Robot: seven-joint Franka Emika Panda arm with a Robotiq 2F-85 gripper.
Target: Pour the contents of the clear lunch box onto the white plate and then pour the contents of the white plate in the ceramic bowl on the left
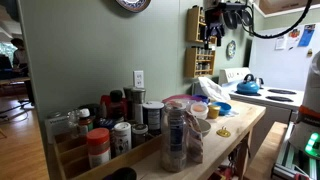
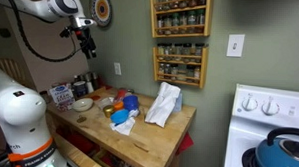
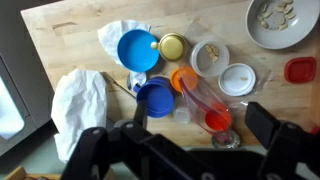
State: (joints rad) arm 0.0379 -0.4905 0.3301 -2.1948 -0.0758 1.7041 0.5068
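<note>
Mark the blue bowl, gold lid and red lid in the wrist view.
blue bowl (image 3: 135, 48), wrist view, inner floor of the bowl.
gold lid (image 3: 172, 46), wrist view, centre of its top.
red lid (image 3: 300, 70), wrist view, centre.

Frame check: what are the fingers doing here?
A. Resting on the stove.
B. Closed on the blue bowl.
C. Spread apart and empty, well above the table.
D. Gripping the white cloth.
C: in the wrist view the fingers stand apart with nothing between them, and in an exterior view the gripper hangs high over the table.
</note>
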